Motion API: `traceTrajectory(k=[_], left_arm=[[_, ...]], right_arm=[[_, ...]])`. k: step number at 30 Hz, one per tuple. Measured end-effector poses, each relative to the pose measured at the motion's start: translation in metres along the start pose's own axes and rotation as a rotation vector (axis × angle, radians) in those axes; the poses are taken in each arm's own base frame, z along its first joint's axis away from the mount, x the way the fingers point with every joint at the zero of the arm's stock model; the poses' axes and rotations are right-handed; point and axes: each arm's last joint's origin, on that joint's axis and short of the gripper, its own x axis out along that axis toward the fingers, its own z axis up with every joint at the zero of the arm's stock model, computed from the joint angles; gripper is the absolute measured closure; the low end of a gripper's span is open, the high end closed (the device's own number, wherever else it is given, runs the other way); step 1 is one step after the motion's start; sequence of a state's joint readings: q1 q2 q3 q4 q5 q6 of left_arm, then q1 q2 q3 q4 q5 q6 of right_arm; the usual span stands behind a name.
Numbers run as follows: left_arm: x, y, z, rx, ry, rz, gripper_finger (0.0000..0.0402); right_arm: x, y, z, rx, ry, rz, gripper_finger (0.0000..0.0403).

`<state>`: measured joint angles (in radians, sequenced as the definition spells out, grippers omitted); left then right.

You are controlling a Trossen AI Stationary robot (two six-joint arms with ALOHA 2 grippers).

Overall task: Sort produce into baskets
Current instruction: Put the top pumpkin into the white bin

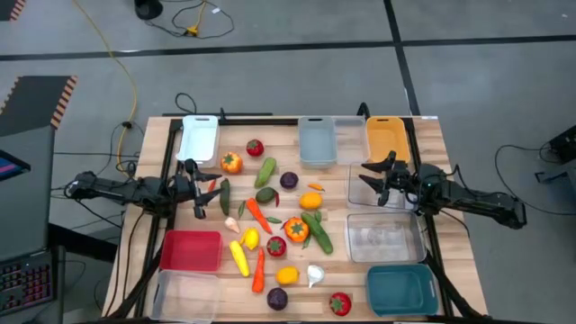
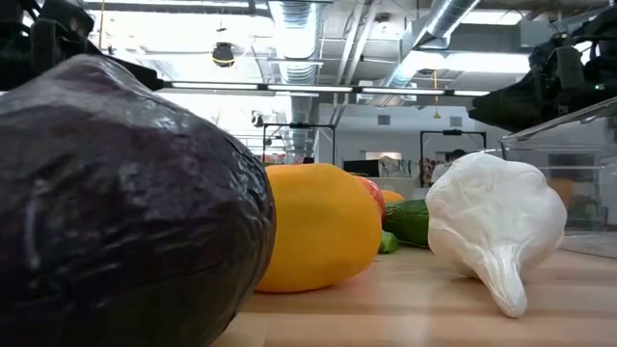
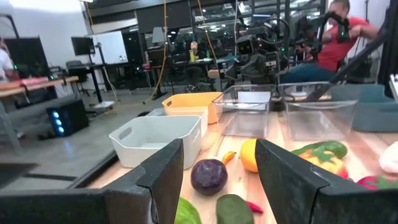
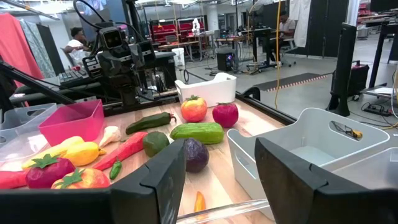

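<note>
Near edge of the wooden surface (image 1: 297, 306), bottom of the high view: clear bin (image 1: 187, 292) lower left, teal bin (image 1: 401, 290) lower right, with a purple round (image 1: 277, 298), white garlic (image 1: 314, 274), lemon (image 1: 287, 275) and red tomato (image 1: 339, 304) between them. In the low view the purple round fills the left, lemon centre, garlic right. Red bin (image 1: 191, 250) sits above the clear one; large clear bin (image 1: 385, 237) mid right. Produce pile in the frame centre: yellow corn (image 1: 238, 258), carrots (image 1: 258, 269), cucumbers (image 1: 317, 231), tomatoes, peppers, none in any bin.

Left claw (image 1: 200, 185) hovers centre left, just left of the pile, fingers spread, holding nothing. Right claw (image 1: 373, 174) hovers centre right over a small clear bin (image 1: 376, 186), fingers spread, empty.

Far edge, top of the frame: white bin (image 1: 199, 139) upper left, grey bin (image 1: 317, 141) centre, orange-yellow bin (image 1: 385, 137) right of it. Wrist views show people in the room beyond.
</note>
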<state>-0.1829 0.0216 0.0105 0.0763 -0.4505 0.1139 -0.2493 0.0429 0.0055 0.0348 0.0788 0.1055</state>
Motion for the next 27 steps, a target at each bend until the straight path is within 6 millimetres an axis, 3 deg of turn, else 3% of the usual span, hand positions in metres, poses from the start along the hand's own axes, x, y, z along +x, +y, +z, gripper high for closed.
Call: traceTrajectory(k=[8,19,27], left_arm=[[-0.0001,0.0028,-0.0003,-0.084,0.006,0.098,0.0205],[-0.0012,0.0083,-0.0008,-0.174,0.007,0.291,0.0098],[-0.0015,0.0083,0.0044,-0.175,0.005,0.262,0.0077]], right_arm=[[0.0,0.0,-0.0001,0.0,0.0,0.0,0.0184],[0.0,0.0,-0.0001,0.0,0.0,0.0,0.0184],[0.0,0.0,-0.0001,0.0,0.0,0.0,0.0184]])
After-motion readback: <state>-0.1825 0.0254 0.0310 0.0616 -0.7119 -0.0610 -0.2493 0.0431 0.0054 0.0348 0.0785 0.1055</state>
